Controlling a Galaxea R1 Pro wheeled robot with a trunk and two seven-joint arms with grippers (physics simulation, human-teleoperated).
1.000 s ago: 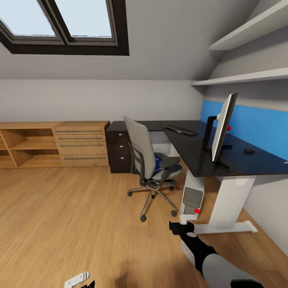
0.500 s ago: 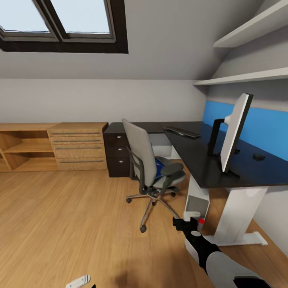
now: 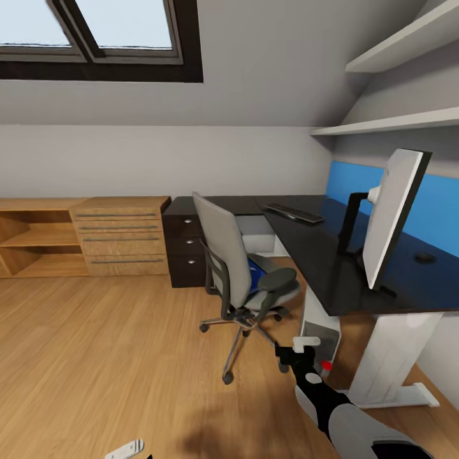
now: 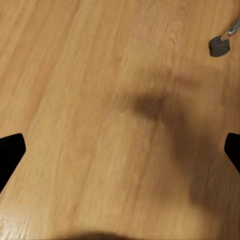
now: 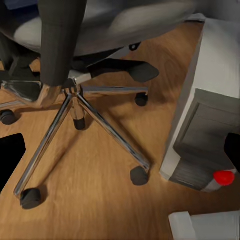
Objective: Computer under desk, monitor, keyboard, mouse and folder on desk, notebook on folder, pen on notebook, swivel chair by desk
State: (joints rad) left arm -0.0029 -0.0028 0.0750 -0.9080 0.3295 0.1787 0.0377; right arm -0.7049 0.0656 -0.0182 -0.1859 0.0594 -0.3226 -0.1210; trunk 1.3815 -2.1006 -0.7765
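Observation:
The grey swivel chair [image 3: 223, 255] stands on the floor beside the black-topped desk [image 3: 319, 261], with the blue folder [image 3: 255, 271] on its seat. On the desk are the monitor [image 3: 395, 217], the keyboard [image 3: 294, 213] further back and the mouse [image 3: 424, 257] behind the screen. The silver computer [image 3: 322, 331] sits under the desk. My right gripper [image 3: 294, 354] is open, low over the floor between the chrome chair base [image 5: 75, 100] and the computer [image 5: 205, 135]. My left gripper [image 4: 120, 150] is open above bare floor. The notebook and pen are out of view.
Light wooden cabinets [image 3: 121, 236] and open shelves [image 3: 32, 239] line the far wall at left. A black drawer unit [image 3: 188, 248] closes the desk's far end. Wall shelves [image 3: 395, 121] hang above the desk. A chair caster [image 4: 220, 46] is near my left gripper.
The camera has moved closer to the desk and chair, so both look larger and the monitor sits further right. The arms keep their pose relative to the view.

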